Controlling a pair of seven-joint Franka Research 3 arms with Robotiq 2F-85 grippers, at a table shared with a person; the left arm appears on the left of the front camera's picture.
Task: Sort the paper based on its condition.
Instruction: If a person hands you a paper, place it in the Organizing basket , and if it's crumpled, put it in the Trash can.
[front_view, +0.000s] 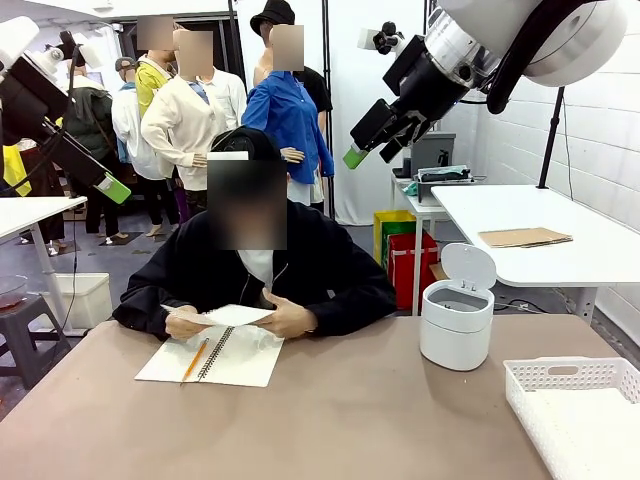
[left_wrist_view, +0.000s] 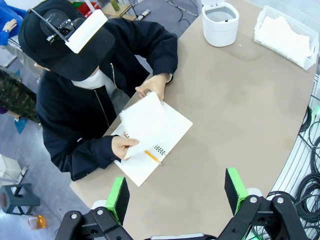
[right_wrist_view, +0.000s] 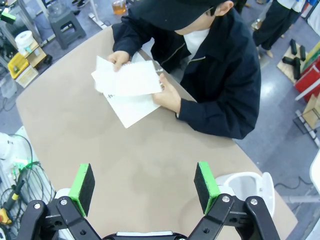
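The person at the far side holds one white sheet of paper (front_view: 238, 315) in both hands, just above an open spiral notebook (front_view: 240, 362). In the wrist views the same paper (left_wrist_view: 145, 122) (right_wrist_view: 130, 80) covers part of the notebook (left_wrist_view: 175, 131) (right_wrist_view: 131, 109). My left gripper (front_view: 112, 188) hangs high at the left, and its wrist view shows it open (left_wrist_view: 176, 192) with nothing between the green pads. High at the right, my right gripper (front_view: 368, 152) is also open and empty (right_wrist_view: 144, 186). Both are well above the table, far from the paper.
An orange pencil (front_view: 195, 360) lies on the notebook. A white bin (front_view: 457, 325) with its lid up stands right of centre. A white mesh basket (front_view: 560, 366) at the near right corner holds white paper (left_wrist_view: 287, 37). The brown table (front_view: 350, 420) is bare between them.
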